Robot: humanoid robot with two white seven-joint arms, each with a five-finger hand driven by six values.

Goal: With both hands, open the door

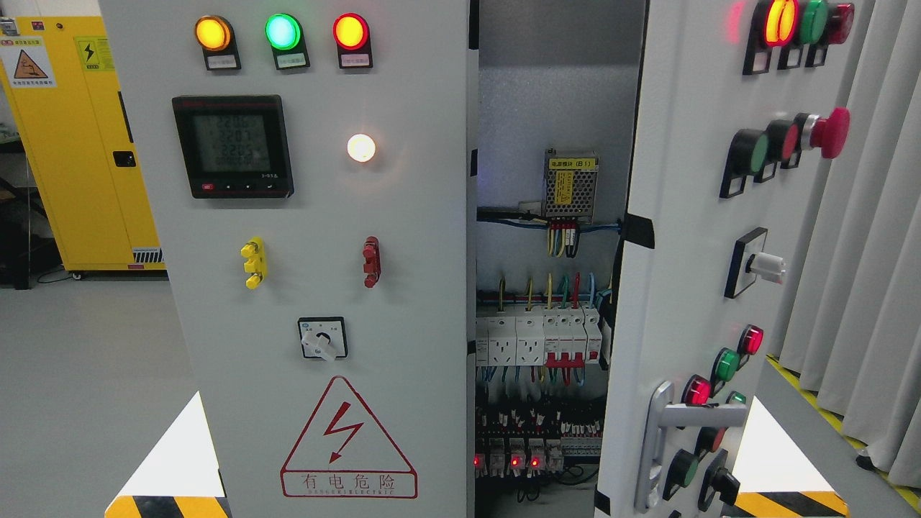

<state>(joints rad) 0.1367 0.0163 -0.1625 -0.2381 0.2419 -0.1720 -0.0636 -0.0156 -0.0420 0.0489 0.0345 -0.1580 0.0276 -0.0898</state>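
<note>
Neither of my hands shows in the head view, so I cannot tell whether they are released, clenched or grasping anything. The right door (691, 273) stands swung outward at 3 o'clock, its silver handle (665, 439) low at 5 o'clock with the lever turned out level. The left door (316, 288) at 9 o'clock faces me flat, carrying three lit lamps (282, 32) at 11 o'clock, a digital meter (232, 146) below them and a red hazard triangle (348, 440) at 6 o'clock. Between the doors the cabinet interior (547, 324) is exposed: a power supply (570, 185) above, breakers (536, 338) and wiring beneath. A yellow cabinet (79, 144) stands behind at 10 o'clock; grey curtains (863, 252) hang at far right.
</note>
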